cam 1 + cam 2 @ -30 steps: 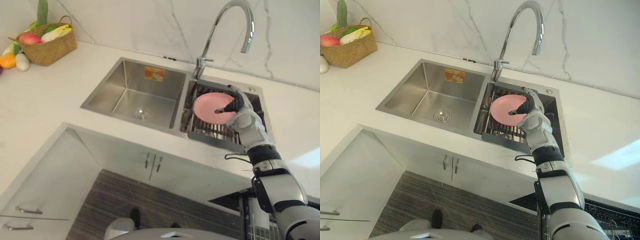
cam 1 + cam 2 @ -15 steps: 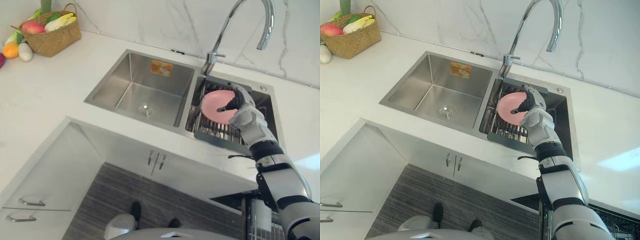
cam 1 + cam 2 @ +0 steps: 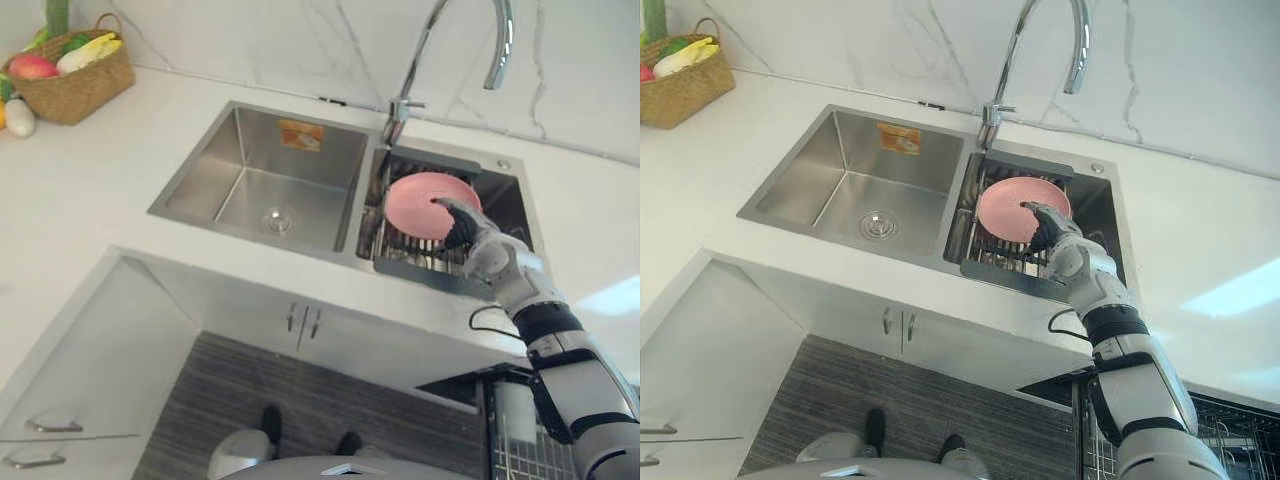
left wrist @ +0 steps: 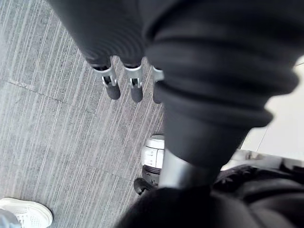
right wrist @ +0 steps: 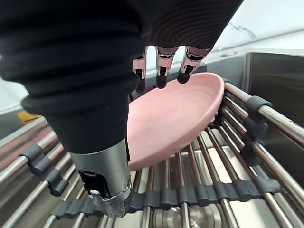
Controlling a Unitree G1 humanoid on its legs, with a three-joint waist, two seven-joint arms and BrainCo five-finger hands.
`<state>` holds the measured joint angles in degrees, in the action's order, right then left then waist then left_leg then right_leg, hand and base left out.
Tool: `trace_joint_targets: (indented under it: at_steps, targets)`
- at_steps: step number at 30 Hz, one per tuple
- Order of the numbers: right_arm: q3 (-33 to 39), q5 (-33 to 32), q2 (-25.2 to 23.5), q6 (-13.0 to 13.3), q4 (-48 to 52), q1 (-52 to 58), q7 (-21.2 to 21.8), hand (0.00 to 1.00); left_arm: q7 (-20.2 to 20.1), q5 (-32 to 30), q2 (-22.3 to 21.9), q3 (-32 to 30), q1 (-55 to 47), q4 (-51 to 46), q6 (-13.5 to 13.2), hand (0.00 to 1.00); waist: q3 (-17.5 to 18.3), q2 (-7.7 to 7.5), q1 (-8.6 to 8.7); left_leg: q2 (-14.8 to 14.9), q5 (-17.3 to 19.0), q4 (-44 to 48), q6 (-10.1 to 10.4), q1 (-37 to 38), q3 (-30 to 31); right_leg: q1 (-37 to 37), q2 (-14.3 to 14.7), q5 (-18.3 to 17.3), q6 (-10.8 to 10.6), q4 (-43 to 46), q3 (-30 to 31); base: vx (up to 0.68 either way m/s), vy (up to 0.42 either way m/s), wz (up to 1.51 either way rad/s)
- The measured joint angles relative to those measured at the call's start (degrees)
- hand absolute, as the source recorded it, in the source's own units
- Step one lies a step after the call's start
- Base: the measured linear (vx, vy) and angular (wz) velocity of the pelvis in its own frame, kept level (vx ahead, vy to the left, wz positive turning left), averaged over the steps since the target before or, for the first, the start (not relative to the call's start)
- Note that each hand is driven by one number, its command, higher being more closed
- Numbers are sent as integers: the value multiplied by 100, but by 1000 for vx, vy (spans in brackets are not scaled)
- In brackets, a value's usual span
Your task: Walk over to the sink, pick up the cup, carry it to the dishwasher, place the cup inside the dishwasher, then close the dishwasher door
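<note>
- Nearest, the left hand [image 4: 113, 85] hangs over the grey striped floor [image 4: 47, 133], well short of the stainless double sink [image 3: 205, 165], with its fingers straight and relaxed.
- Inside the sink's right basin, the right hand [image 3: 465, 230] holds its fingers open over the rim of the round pink shallow plate [image 3: 415, 200]; its thumb is hidden.
- That plate leans tilted on the steel wire rack [image 5: 199, 194] in the same basin.
- Behind the sink rises the curved chrome tap [image 3: 398, 112]; well apart to the sink's left sits a woven basket of produce [image 3: 80, 85].
</note>
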<state>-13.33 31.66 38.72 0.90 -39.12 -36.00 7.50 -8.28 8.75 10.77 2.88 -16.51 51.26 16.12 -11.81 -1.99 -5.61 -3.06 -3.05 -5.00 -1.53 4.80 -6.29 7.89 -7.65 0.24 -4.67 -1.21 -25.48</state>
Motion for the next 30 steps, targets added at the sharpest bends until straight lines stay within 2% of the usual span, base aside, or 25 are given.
trace_joint_targets:
  at_steps: [7,12,15,18,24,30]
  targets:
    - [-11,26,176,56,4,9,522,0,-2,1,22,5,1,-65,34,0,0,0,1,8,15,1,17,12,-5,6,9,12,-28,-2,1,0,0,0]
    - [-190,318,387,265,12,10,486,0,-5,1,25,15,1,-71,55,0,1,0,-2,13,11,1,12,26,-3,13,10,11,-27,13,-1,0,0,0]
    - [-219,600,404,289,13,12,431,0,-2,1,46,85,1,-74,56,0,1,1,-2,15,11,1,16,27,0,12,10,11,-27,25,-3,0,0,0]
    - [-225,1090,404,281,18,12,97,0,23,4,71,175,4,-85,50,0,1,1,-9,15,11,1,17,21,2,8,9,10,-26,30,-4,0,0,0]
    - [-231,1604,404,205,25,83,-523,0,39,11,79,186,6,-87,19,0,1,1,-44,13,12,1,17,-33,21,-10,8,-13,-10,28,-23,0,1,1]
    - [-423,1604,408,-7,20,169,-999,0,57,118,81,196,49,-70,9,0,-21,15,-43,0,-87,2,-64,-247,151,-219,8,4,-14,58,-92,28,2,8]
